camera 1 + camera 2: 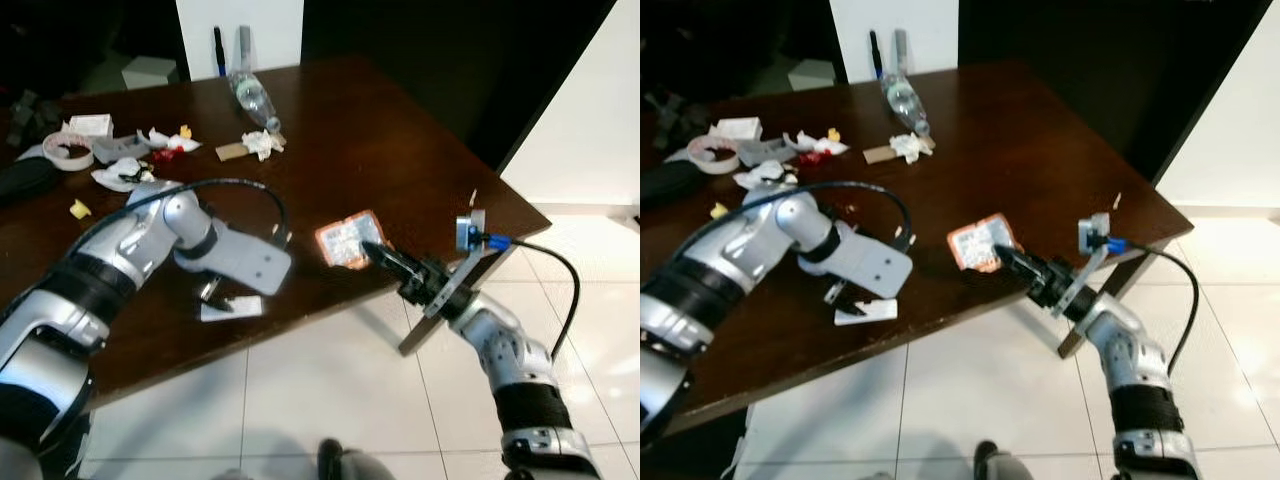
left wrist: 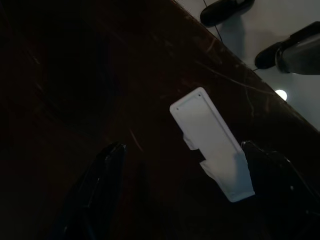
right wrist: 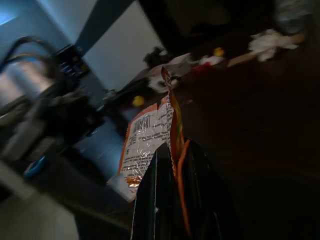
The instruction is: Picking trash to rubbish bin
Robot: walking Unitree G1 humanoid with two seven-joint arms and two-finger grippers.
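Note:
An orange and silver snack wrapper [image 1: 346, 240] is held up in the air near the front edge of the dark wooden table [image 1: 380, 150]. My right gripper [image 1: 376, 253] is shut on its near edge, and the wrapper [image 3: 150, 135] stands pinched between the black fingers [image 3: 200, 200] in the right wrist view. My left gripper [image 1: 212, 292] hovers open just over a flat white plastic piece [image 1: 232, 307] at the table's front edge. In the left wrist view the plastic piece [image 2: 212, 142] lies between the spread fingers [image 2: 102, 180], beside the right-hand one.
At the table's far left lie crumpled tissues [image 1: 125, 172], a tape roll [image 1: 62, 150], a small white box [image 1: 90, 125], yellow and red scraps and a black object [image 1: 25, 178]. A clear plastic bottle [image 1: 253, 98] and a tissue with cardboard [image 1: 255, 145] lie farther back. White tiled floor [image 1: 330, 390] runs below.

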